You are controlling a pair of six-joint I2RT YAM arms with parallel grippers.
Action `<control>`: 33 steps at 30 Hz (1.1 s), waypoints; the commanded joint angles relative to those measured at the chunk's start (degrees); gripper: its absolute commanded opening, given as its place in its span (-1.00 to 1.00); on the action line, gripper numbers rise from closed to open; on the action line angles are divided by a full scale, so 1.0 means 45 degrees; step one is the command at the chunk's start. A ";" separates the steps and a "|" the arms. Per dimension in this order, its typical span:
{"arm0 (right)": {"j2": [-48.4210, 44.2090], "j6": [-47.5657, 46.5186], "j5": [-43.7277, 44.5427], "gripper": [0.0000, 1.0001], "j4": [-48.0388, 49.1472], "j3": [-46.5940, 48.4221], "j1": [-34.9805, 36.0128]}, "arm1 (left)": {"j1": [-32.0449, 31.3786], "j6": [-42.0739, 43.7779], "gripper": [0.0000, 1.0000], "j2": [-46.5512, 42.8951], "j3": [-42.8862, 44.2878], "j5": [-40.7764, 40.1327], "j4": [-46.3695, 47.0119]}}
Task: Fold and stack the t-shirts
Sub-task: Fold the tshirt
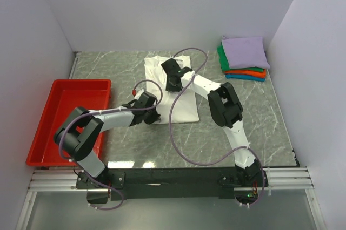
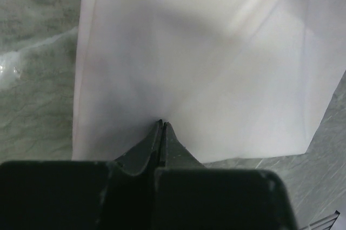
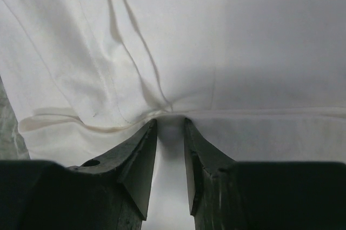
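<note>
The white cloth t-shirt (image 1: 184, 108) lay partly folded in the middle of the grey marbled table (image 1: 254, 116), a tall panel whose long axis ran from near to far and leaned a little to the left at its far end. You had both arms on it. The left gripper (image 1: 155, 114) sat at its near left corner. In the left wrist view its jaws (image 2: 162, 124) were pressed together over the cloth, with creases fanning out from the tips, so it looked clamped on a thin layer of the shirt. The right gripper (image 1: 174, 81) was over the middle. In the right wrist view its jaws (image 3: 170, 124) stood narrowly apart with a puckered fold of white hem caught between the tips, which read as a grip.

So the near half of the shirt stretched lengthwise between your two grips, middle in the right, near corner in the left. Any next fold would likely have turned on bringing one end along that axis toward the other.

Well apart, at the far right, a stack waited: a folded lavender t-shirt (image 1: 244, 51) on top, then a green t-shirt (image 1: 221, 57), an orange t-shirt (image 1: 246, 72) and a teal t-shirt (image 1: 250, 78). The right arm was the nearer one to it. A red plastic tray (image 1: 81, 82) sat at the left.
</note>
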 commanded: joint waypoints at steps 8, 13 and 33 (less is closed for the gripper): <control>-0.0856 -0.0119 0.0913 -0.28 -0.0861 -0.2535 0.0820 | -0.0309 -0.0315 -0.99 -0.2033 -0.1027 0.0513 -0.0915; -0.1383 -0.0197 0.0720 -0.26 -0.0647 -0.3667 0.1444 | -0.0504 -0.0588 -0.99 -0.3089 -0.1398 0.0416 -0.1325; -0.6145 0.0544 -0.0841 -0.07 0.1851 -0.8296 0.1741 | 0.0257 0.0600 -0.99 -0.3151 -0.0621 -0.0580 -0.0956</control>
